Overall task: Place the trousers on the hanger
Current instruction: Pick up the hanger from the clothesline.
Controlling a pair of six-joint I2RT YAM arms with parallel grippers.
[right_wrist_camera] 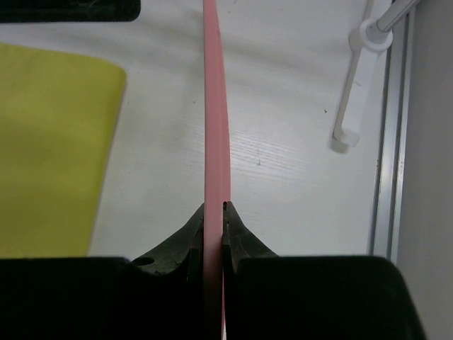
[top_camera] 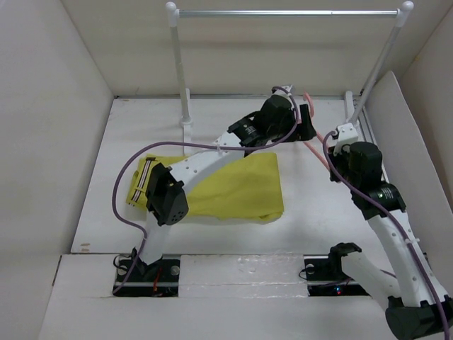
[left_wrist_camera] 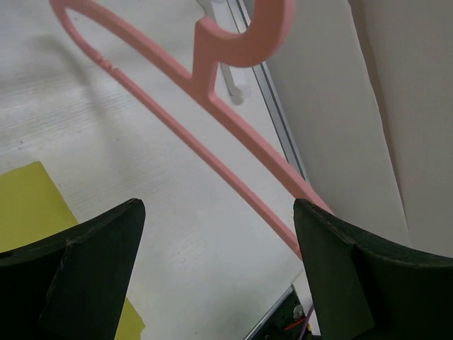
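- Clamping the hanger (right_wrist_camera: 214, 106) bar between the closed fingers of the right end effector (right_wrist_camera: 214, 212), likely steadying it off the desk (right_wrist_camera: 297, 163) for threading.
- Hovering the left end effector (left_wrist_camera: 218, 212), spread wide and empty, near the hook, probably readying a second hold.
- Resting the trousers (top_camera: 233, 188) flat on the desk, beside the hanger.
- Revealing the pinch in right wrist view only; the striped waistband, overhead only.

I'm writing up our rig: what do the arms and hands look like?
The left arm and right arm have white links with small holes, black joint housings and a purple cable each. The left hand and right hand are black, with two tapered fingers.
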